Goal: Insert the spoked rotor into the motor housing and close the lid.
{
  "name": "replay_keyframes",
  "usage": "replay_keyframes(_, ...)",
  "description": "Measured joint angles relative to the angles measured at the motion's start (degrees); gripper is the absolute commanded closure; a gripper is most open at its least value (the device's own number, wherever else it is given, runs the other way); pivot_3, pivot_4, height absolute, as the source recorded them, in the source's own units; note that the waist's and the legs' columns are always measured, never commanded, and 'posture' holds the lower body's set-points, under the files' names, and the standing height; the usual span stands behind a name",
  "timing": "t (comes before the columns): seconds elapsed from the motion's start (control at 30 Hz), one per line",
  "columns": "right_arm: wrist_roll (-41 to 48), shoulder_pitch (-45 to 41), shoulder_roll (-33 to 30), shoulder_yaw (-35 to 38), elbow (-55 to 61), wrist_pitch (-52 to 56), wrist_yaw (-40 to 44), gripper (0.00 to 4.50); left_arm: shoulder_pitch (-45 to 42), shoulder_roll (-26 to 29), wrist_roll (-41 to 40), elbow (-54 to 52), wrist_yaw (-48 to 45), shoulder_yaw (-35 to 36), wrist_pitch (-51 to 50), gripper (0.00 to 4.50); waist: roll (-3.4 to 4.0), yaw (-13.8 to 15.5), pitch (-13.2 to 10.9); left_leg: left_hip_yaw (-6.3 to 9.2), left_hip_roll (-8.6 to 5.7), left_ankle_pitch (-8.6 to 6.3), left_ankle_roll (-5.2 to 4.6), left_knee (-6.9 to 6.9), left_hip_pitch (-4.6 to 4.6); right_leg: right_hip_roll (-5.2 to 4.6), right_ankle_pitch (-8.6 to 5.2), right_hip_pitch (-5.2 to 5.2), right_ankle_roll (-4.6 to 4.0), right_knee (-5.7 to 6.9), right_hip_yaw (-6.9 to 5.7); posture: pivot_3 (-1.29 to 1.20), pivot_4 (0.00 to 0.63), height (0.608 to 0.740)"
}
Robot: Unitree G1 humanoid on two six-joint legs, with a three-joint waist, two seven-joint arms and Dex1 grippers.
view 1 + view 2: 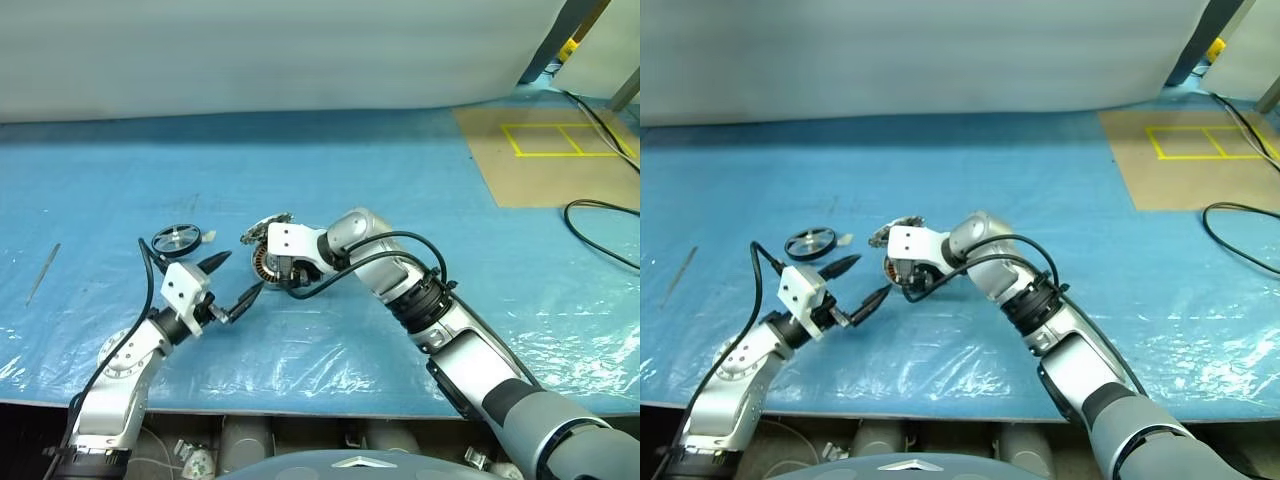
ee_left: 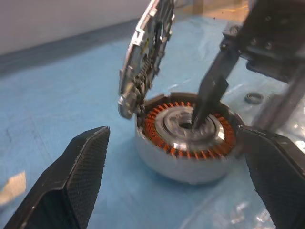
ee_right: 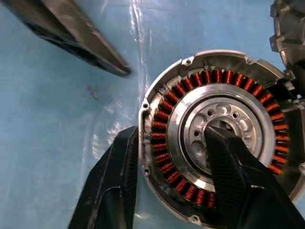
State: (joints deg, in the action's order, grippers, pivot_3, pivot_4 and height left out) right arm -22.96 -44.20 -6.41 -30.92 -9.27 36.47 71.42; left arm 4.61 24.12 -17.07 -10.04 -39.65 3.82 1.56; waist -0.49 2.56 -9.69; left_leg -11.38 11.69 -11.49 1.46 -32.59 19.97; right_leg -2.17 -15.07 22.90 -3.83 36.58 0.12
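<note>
The motor housing (image 3: 217, 76) lies open on the blue sheet, showing copper windings around a silvery centre. Its lid (image 2: 145, 57) stands upright, hinged at the housing's far edge. My right gripper (image 3: 172, 131) comes down over the housing with its fingers apart: one fingertip (image 2: 198, 112) dips into the centre hole, the other is outside the wall. My left gripper (image 1: 235, 280) is open, level and just left of the housing, which shows between its pads (image 2: 71, 186). The spoked rotor (image 1: 177, 239) lies flat on the sheet, to the left beyond the left gripper.
A small white scrap (image 1: 208, 237) lies beside the rotor, and a tiny black ring (image 2: 252, 98) lies near the housing. A thin rod (image 1: 42, 272) rests at the far left. Cardboard with yellow tape (image 1: 550, 150) and a black cable (image 1: 600, 215) lie at the right.
</note>
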Motion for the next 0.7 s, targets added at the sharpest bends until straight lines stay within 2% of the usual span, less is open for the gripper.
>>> replay_keyframes(0.07,1.3,0.67,-0.27,-0.33,1.67,1.49,-0.32,0.75,-1.39,-0.75,0.42,0.96,0.18,-0.54,0.18,0.0,0.01,-0.13,0.0,0.0,-0.07,0.0,0.02,0.02,0.0,-0.02,0.01,0.0,0.01,-0.03,0.05,0.0,0.15,0.74)
replay_keyframes(0.2,4.97,-1.09,-1.17,0.66,2.31,7.16,-0.2,0.75,-5.34,-1.51,-0.05,4.12,-1.29,-1.26,0.33,0.0,0.0,0.04,-0.04,0.07,-0.06,0.11,0.18,0.04,0.08,0.01,0.01,0.11,0.01,0.04,0.02,0.0,0.15,0.74)
replay_keyframes(0.4,14.91,-2.38,-3.92,10.15,10.21,16.03,-0.72,0.75,-8.84,-1.82,-0.48,10.99,-5.42,-2.95,1.67,0.0,-0.09,0.35,-0.16,0.08,-0.07,0.13,0.2,0.1,0.18,0.01,0.15,0.2,0.24,0.03,0.01,0.0,0.15,0.74)
replay_keyframes(0.53,19.32,0.57,-5.62,13.82,14.77,13.46,-4.91,0.75,-8.02,-1.19,-2.15,10.42,-7.53,-2.78,1.59,0.0,-0.1,0.17,-0.16,0.09,-0.07,0.11,0.26,0.29,0.16,0.05,0.17,0.25,0.27,0.04,-0.03,0.0,0.15,0.74)
replay_keyframes(0.7,24.36,6.6,-2.81,19.49,15.62,8.0,-12.52,0.75,-2.76,2.17,-4.87,5.33,-9.41,-1.61,-1.23,0.0,-0.11,-0.02,-0.17,0.12,-0.1,0.08,0.33,0.34,0.36,0.06,0.17,0.45,0.28,0.01,-0.04,0.0,0.15,0.74)
